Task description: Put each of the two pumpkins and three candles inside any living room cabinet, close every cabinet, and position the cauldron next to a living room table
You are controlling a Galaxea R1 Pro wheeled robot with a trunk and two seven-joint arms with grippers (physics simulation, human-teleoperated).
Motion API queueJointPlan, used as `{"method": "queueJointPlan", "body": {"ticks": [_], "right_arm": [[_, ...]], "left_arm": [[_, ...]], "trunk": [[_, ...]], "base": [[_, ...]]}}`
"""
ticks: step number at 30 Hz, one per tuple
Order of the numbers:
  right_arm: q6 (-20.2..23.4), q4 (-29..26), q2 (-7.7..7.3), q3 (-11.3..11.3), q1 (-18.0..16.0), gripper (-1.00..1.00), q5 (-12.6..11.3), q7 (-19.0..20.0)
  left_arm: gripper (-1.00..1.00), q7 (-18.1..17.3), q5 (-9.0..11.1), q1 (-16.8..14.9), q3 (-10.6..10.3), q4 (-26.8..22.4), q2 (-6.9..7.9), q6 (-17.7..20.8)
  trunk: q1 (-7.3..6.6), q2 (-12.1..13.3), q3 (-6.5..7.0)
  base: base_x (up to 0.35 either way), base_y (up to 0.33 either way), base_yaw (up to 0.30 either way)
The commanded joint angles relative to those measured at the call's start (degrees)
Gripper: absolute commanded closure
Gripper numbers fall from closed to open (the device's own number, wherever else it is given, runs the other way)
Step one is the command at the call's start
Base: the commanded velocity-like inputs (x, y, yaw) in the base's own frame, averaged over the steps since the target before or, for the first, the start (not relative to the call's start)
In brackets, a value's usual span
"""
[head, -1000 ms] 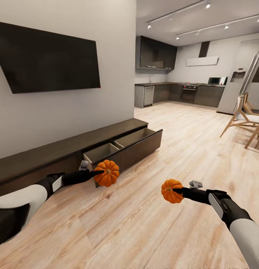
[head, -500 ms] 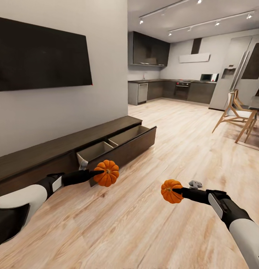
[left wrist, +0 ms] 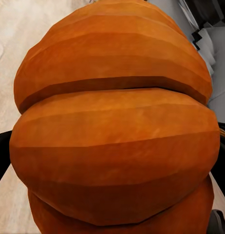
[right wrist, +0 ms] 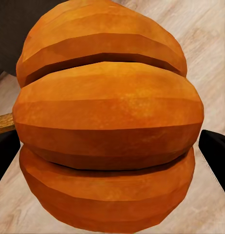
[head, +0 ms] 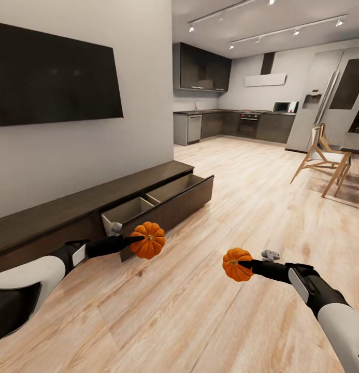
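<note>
Orange pumpkin (head: 148, 240) clenched in left hand (head: 139, 239), another (head: 237, 264) in right hand (head: 245, 264); could clip open drawer (head: 161, 202) front if lowered short.

The head view is bright and evenly lit, a clean render without grain or motion blur. Light comes from small spotlights (head: 296, 31) on ceiling tracks at the upper right, showing as white dots. The plank floor (head: 241, 207) carries a soft sheen toward the centre right. The television (head: 49, 77) at upper left is matt black with faint reflections. Shadows are weak and diffuse; the open drawer (head: 163, 199) is darker inside. Straight lines lean and bow toward the frame edges, a wide-angle distortion. In both wrist views 1 pumpkin (left wrist: 112, 126) (right wrist: 107, 122) sits very close, its faceted shading soft, with dark creases between ribs.
</note>
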Motion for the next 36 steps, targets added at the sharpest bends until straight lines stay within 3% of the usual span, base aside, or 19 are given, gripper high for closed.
{"method": "queueJointPlan", "body": {"ticks": [1,22,36], "right_arm": [[0.03,0.0,-0.02,-0.01,0.0,1.0,-0.02,-0.02],[-0.03,0.16,-0.05,-0.01,0.0,1.0,-0.16,-0.14],[-0.19,1.19,0.0,-0.01,0.0,1.0,-0.13,-0.28]], "left_arm": [[1.0,-0.05,0.01,0.0,0.14,-0.02,0.0,0.0],[1.0,-0.05,-0.05,0.0,0.1,-0.05,-0.08,0.0],[1.0,-0.05,-0.06,0.0,0.09,-0.12,-0.09,-0.08]], "trunk": [[0.0,0.0,0.0],[0.0,0.0,0.48],[0.0,0.0,0.98]], "base": [[0.089,0.0,-0.258],[0.096,0.0,-0.281],[0.284,0.0,-0.283]]}}
